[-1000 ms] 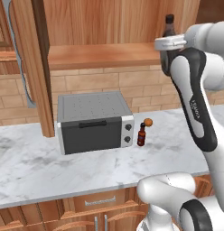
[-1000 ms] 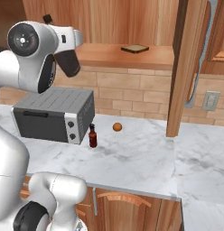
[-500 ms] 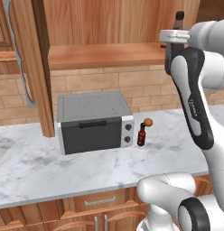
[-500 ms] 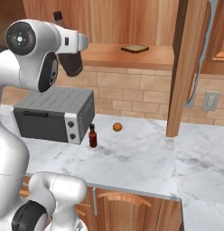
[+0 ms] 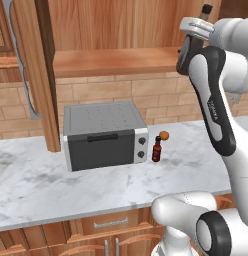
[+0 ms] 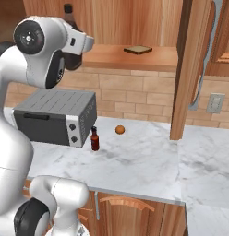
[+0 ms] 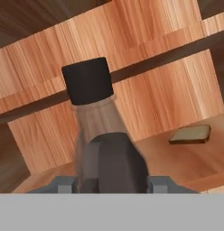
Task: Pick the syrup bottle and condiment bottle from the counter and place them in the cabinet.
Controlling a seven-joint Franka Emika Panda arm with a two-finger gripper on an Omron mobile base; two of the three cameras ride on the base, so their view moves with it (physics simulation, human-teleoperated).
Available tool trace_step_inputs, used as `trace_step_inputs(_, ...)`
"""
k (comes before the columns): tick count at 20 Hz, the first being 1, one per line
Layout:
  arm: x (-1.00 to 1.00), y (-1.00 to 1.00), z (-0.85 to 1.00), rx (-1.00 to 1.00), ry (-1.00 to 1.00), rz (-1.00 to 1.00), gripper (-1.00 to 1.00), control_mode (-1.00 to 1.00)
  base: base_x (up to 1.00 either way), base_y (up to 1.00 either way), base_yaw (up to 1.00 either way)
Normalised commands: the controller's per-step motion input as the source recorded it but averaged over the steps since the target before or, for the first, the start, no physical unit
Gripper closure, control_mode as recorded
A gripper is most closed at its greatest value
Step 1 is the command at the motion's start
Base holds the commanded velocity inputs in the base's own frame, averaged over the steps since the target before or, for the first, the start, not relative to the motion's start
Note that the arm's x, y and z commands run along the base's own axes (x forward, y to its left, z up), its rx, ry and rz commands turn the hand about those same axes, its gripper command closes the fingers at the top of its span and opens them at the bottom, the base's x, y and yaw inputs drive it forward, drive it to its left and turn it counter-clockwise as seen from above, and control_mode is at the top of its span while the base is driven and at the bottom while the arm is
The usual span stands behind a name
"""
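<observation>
Sitting on the counter (image 6: 135,159), just right of the toaster oven (image 6: 56,117): condiment bottle (image 6: 94,139), standing upright. Lying a bit further right of the oven, small orange ball (image 6: 119,130). Poking up above the oven, syrup bottle (image 6: 69,13). Resting up on the cabinet (image 6: 130,57) shelf, bread slice (image 6: 137,49).

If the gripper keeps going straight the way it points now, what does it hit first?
Probably the cabinet back panel: the gripper, shut on the syrup bottle, faces it above the shelf. The bread slice lies off to one side. Depth is unclear.
</observation>
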Motion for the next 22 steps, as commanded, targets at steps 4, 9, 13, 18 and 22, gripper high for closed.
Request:
trace_step_inputs(4, 0.39, 0.14, 0.00, 0.08, -0.01, 0.00, 1.00, -1.00, 0.00, 0.00, 0.00)
trace_step_inputs(9, 0.47, 0.32, 0.00, 0.00, 0.00, 0.00, 1.00, -1.00, 0.00, 0.00, 0.00)
trace_step_inputs(13, 0.53, 0.33, -0.01, 0.00, 0.00, 0.00, 1.00, -1.00, 0.00, 0.00, 0.00)
trace_step_inputs(18, 0.50, 0.20, 0.00, 0.00, 0.01, 0.01, 1.00, -1.00, 0.00, 0.00, 0.00)
trace_step_inputs(22, 0.02, 0.00, 0.00, -0.01, 0.00, 0.00, 1.00, -1.00, 0.00, 0.00, 0.00)
